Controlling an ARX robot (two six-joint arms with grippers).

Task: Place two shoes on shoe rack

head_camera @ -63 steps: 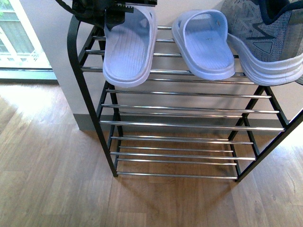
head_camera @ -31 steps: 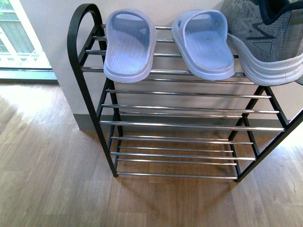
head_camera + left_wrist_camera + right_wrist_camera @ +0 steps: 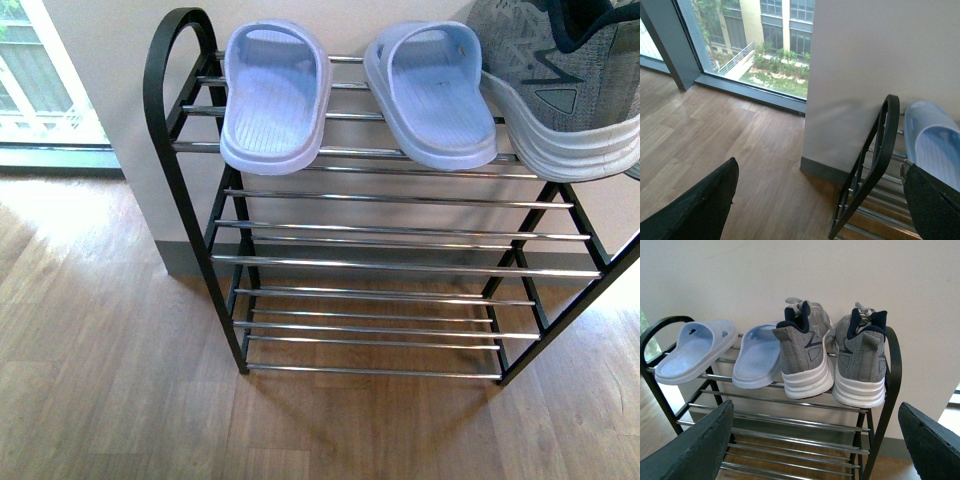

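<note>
Neither arm shows in the front view. In the left wrist view the left gripper [image 3: 817, 200] has its two dark fingers at the lower left and lower right corners of the frame, spread wide apart with nothing between them. The right gripper [image 3: 820, 445] looks the same, fingers wide apart and empty.

two grey sneakers [image 3: 835, 357], two light blue slippers [image 3: 722, 352], one shoe rack [image 3: 890, 390]

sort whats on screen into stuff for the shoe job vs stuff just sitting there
Job: two grey sneakers, both on the top shelf; shoe rack.
Just there: two pale blue slippers on the same shelf.
</note>
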